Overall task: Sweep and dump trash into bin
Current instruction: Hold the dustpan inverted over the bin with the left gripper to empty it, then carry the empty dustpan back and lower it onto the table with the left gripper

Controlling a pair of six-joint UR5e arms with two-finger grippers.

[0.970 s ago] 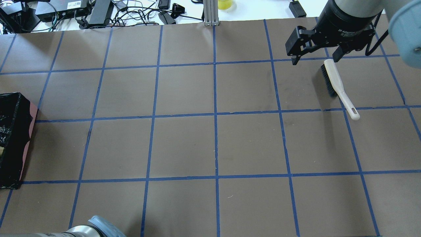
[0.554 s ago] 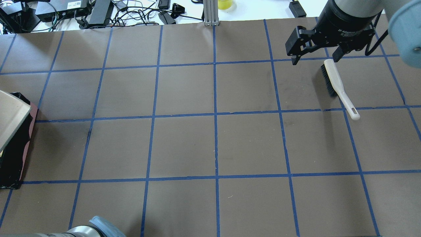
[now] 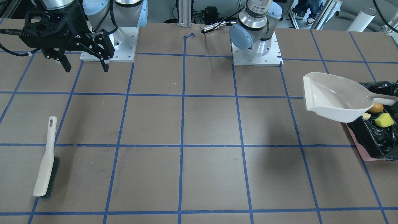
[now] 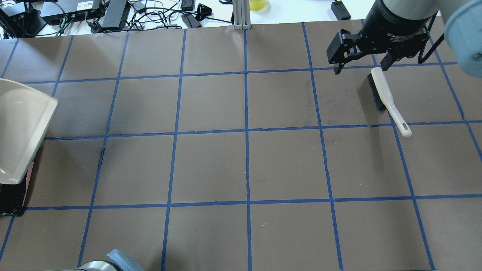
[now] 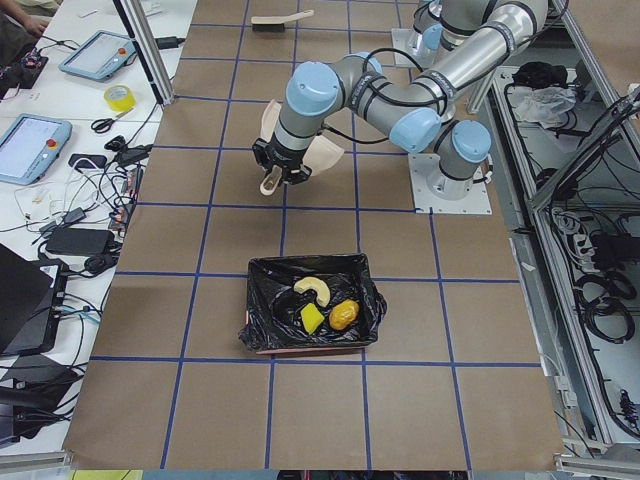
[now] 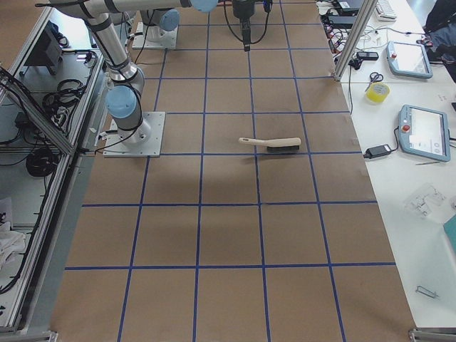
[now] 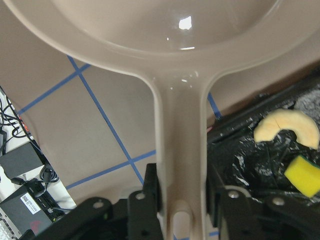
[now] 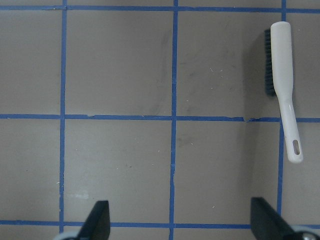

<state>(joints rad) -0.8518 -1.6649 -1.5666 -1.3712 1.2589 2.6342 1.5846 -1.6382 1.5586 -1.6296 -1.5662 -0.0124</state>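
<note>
The bin (image 5: 300, 262), lined with black plastic, holds the trash: an orange-brown lump (image 5: 344, 315), a yellow wedge (image 5: 312, 318) and a cream curved slice (image 5: 313, 290). They also show in the front view, the lump (image 3: 377, 108) and the wedge (image 3: 384, 120). My left gripper (image 7: 181, 200) is shut on the handle of the beige dustpan (image 3: 332, 99), which hangs empty beside and partly over the bin (image 3: 373, 140). My right gripper (image 4: 360, 69) is open and empty, high up and to one side of the brush (image 4: 388, 99) lying on the table.
Cables and power bricks (image 4: 113, 15) lie along the far edge, with an aluminium post (image 4: 241, 15) at its middle. Tablets and a tape roll (image 5: 118, 97) lie on the side table. The arm bases (image 3: 256, 53) stand at the robot's side.
The dustpan has come into the overhead view from the left edge and moved right and up over the bin, hiding most of it. The right arm and the brush have not moved.
</note>
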